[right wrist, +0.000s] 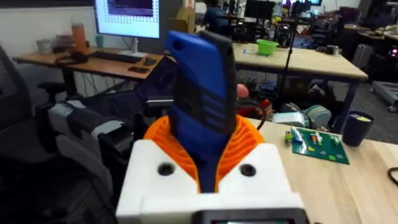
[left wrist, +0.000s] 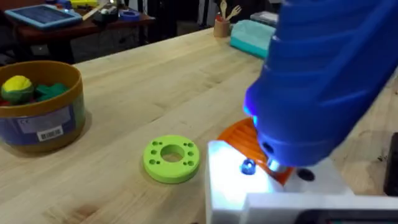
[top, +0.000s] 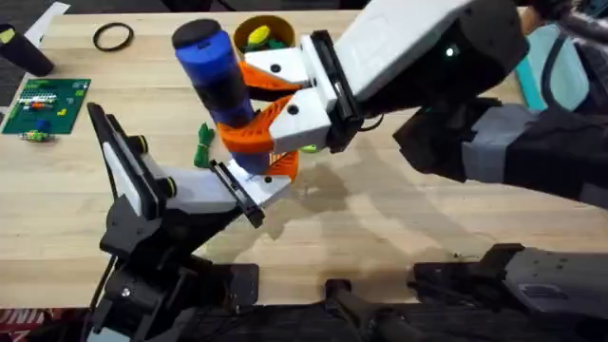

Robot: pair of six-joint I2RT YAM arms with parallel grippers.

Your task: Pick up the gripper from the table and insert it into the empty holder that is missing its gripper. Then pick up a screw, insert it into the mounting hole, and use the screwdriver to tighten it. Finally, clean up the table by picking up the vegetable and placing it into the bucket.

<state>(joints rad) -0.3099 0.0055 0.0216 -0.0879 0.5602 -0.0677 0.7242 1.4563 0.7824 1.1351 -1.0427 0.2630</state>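
Overhead view: the right gripper reaches in from the upper right of the frame and has its orange ribbed pads closed around the blue screwdriver, which stands roughly upright at upper centre with its narrow tip pointing down at the holder just below. The left wrist view shows that tip, lit blue, sitting right at a small screw on the holder's white face, beside the orange ribbed gripper piece already seated there. The left gripper's fingers are closed. The likeliest trouble is the bit riding off the screw head: the screwdriver looks slightly tilted, so downward push could skate it across the white face or cross-thread the screw. The tall tool could also twist between the pads under torque. A green vegetable lies on the table left of the holder, and the yellow bucket, already holding toys, waits at top centre; a wide swing might knock either.
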